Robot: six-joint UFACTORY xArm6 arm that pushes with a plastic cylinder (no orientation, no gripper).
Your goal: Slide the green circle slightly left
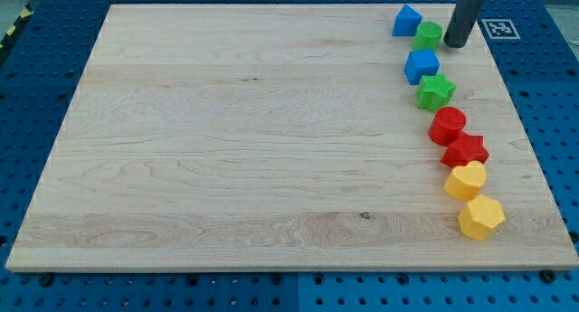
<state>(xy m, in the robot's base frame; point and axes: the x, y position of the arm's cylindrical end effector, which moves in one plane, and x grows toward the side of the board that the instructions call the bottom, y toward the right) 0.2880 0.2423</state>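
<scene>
Nearest the frame's bottom right sits a yellow hexagonal block [480,217]. No claw here, just my tip [454,44], upper right on the wooden board [226,140], just right of the green circle [429,34], about touching. Risk: blue triangle block [406,21] and blue cube [422,65] crowd it; an off-centre push drags them along.

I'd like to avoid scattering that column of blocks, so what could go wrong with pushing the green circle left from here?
1. My tip sits just right of the green circle, and the blue triangle lies close on the circle's left, so a long push would likely shove it too.
2. The blue cube lies right below the circle; an off-centre push may drag it.
</scene>
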